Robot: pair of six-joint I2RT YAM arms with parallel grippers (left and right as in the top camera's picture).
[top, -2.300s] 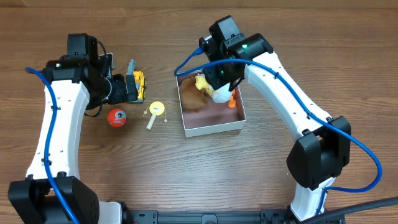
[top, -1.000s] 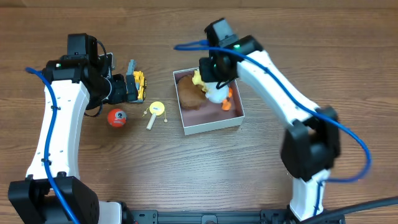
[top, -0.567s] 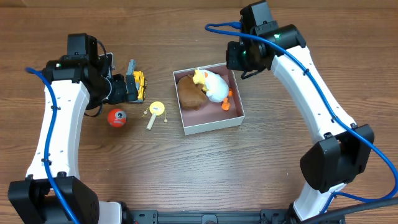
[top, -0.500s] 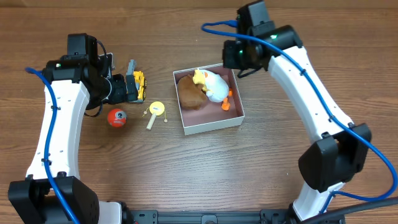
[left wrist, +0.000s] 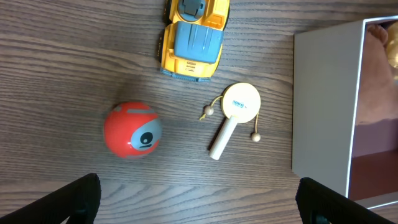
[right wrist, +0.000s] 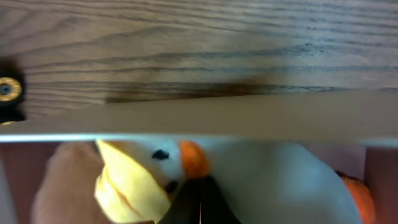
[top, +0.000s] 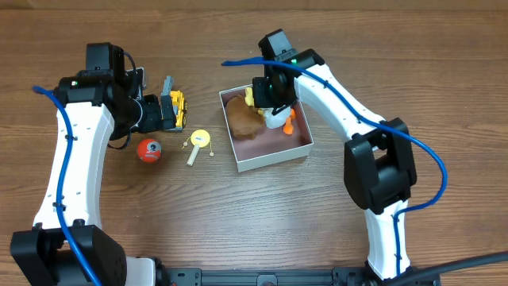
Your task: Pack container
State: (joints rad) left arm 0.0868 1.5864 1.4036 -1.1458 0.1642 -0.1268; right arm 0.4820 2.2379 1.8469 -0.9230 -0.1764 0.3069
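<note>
Overhead, the right gripper (right wrist: 200, 198), fingers (right wrist: 186, 206) pressed together, has swung back over the container (top: 274, 156) at mid-table, apparently to tamp the white duck (top: 275, 121) down beside a brown toy (top: 242, 121), while the left gripper (left wrist: 199, 199) hangs spread above the ball (left wrist: 132, 129), truck (left wrist: 193, 38) and rattle (left wrist: 231, 115) not yet packed.

On the brown wooden table (left wrist: 74, 62) three small toys lie apart from one another. A red ball (left wrist: 132, 129) shows a grey eye-like disc. Just beyond it stands a yellow truck (left wrist: 193, 38) with a blue top. A little yellow-faced rattle drum (left wrist: 233, 115) with a pale handle and two beads on strings lies between the ball and the container (left wrist: 323, 106), touching neither.
</note>
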